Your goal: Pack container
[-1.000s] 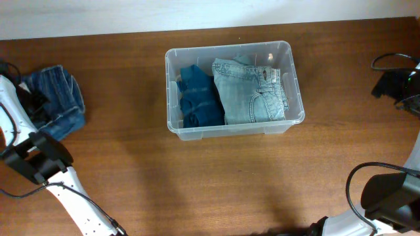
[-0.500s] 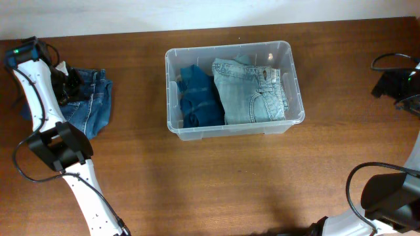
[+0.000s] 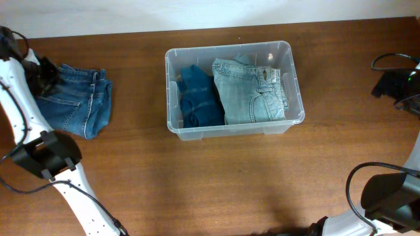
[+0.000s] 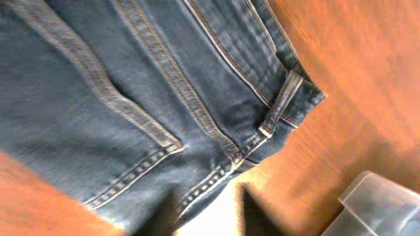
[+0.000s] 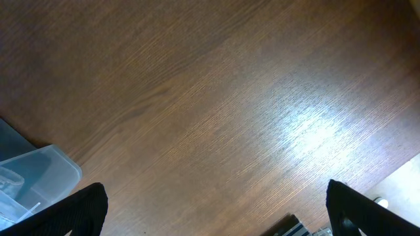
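Clear rectangular plastic tub (image 3: 230,132) sits mid-tabletop toward the far edge, part packed.
Probably light, stiff-walled and slick; take it by the rim if it must shift. Inside: folded teal garment (image 3: 197,95), folded light-blue jeans (image 3: 252,92). Dark-blue denim jeans (image 3: 75,105) lie near the far-left corner. The left wrist and overhead views show their belt loop (image 4: 279,105). Left jaws: can't tell. Right jaws spread wide, empty.

Container (image 3: 230,131): clear, colourless plastic.
Folded garment (image 3: 197,98), in container's left half: deep teal-blue, plain.
Pale jeans (image 3: 252,95), in container's right half: light washed-out blue denim.
Dark jeans (image 3: 75,108), on counter: dark indigo denim, faded paler in patches, tan double-row stitching.
Counter (image 3: 230,183): reddish-brown wood grain.
Left arm (image 3: 20,105): white, black joints.
Right claw (image 5: 213,196): fingers (image 5: 79,213) black.
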Robot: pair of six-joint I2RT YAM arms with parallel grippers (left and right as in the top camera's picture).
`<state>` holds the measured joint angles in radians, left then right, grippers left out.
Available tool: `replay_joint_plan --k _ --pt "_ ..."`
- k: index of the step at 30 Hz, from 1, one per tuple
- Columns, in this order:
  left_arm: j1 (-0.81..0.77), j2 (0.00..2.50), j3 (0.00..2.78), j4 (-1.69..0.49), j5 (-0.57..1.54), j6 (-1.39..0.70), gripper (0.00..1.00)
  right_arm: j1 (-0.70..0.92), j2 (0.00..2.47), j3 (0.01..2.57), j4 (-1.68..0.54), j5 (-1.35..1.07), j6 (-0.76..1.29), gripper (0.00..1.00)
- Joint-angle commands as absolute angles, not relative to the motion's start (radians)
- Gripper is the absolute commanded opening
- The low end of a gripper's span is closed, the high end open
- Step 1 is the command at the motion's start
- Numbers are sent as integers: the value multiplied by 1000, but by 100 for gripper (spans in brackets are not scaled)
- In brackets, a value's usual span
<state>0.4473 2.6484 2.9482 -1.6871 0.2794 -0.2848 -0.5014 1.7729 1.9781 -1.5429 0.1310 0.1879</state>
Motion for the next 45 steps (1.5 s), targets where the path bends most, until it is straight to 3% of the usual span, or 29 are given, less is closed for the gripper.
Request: replay_joint_plan --k 1,4,12,18,25,45 --pt "516 2621 2959 -1688 398 -320 100 -505 1774 1979 -1543 139 200 98" --pt "572 2608 2959 -1688 483 -280 100 -505 1774 1979 -1543 140 200 98" --pt "626 2385 2944 -1688 421 -230 100 -505 1774 1979 -1543 139 200 99" --pt "638 2130 2734 -1688 271 -273 100 -505 1774 1979 -1543 139 200 98" --pt "724 2093 2495 -1657 378 -290 100 -505 1774 1979 -1543 139 200 98" --pt "737 2094 1752 -1024 428 -378 100 -505 1774 1979 -1543 139 200 99"
